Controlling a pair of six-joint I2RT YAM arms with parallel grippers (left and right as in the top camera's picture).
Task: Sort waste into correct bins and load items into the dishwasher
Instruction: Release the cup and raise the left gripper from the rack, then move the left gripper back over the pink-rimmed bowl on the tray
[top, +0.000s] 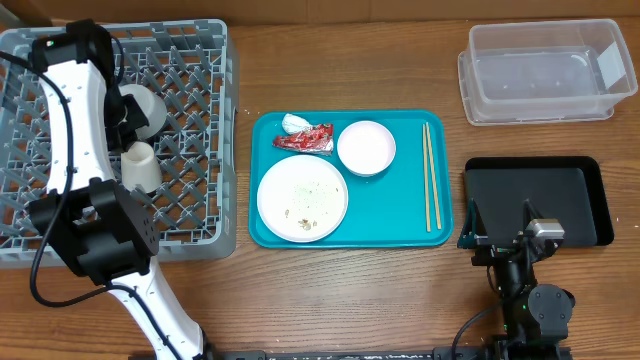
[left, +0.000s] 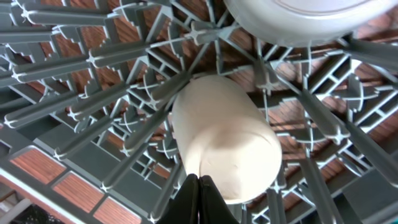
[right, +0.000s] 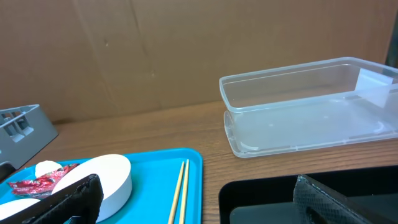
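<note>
Upper left: grey dish rack (top: 190, 60) holds a pale bowl (top: 148, 108) and a small white cup (top: 141, 166). The left gripper (left: 199, 196) is clenched tight on the cup's rim. Centre: teal tray (top: 400, 225) carries red wrapper (top: 305, 138), tissue (top: 294, 122), plate (top: 302, 197) with rice scraps (top: 300, 213), second bowl (top: 366, 147), chopsticks (top: 431, 176). Right: clear tub (top: 545, 70) above, black tray (top: 580, 195) below. The right gripper (right: 196, 193) is spread wide, empty, at the black tray's lower edge.

Left arm (top: 68, 130) stretches forward, jaws closed; right arm (top: 522, 280) sits folded, jaws wide.
</note>
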